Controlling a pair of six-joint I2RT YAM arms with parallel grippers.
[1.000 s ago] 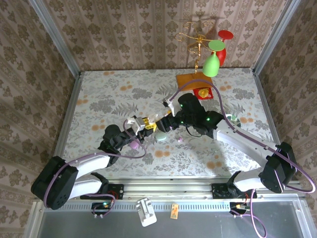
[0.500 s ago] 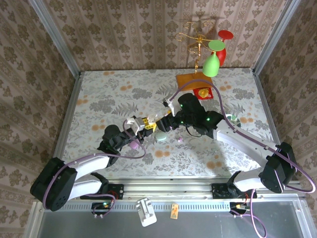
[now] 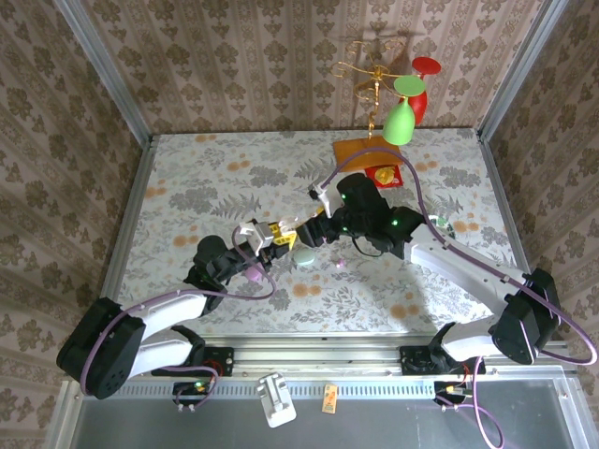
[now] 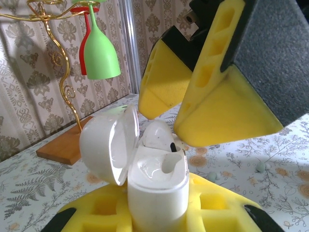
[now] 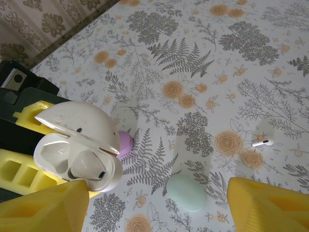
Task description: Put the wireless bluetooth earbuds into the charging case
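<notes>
My left gripper is shut on the white charging case and holds it upright with its lid swung open. One whitish earbud sits in the far slot, and the near slot is bare. My right gripper hovers open just above the case, with its yellow fingers close over the seated earbud. A second earbud lies loose on the table. In the top view both grippers, the left one and the right one, meet at mid-table.
A mint oval case and a lilac oval case lie on the floral tablecloth below the grippers. A gold stand with a green glass and a red one rests on an orange base at the back.
The right arm has shifted very slightly over the case. The left arm and the case stay where they were.
</notes>
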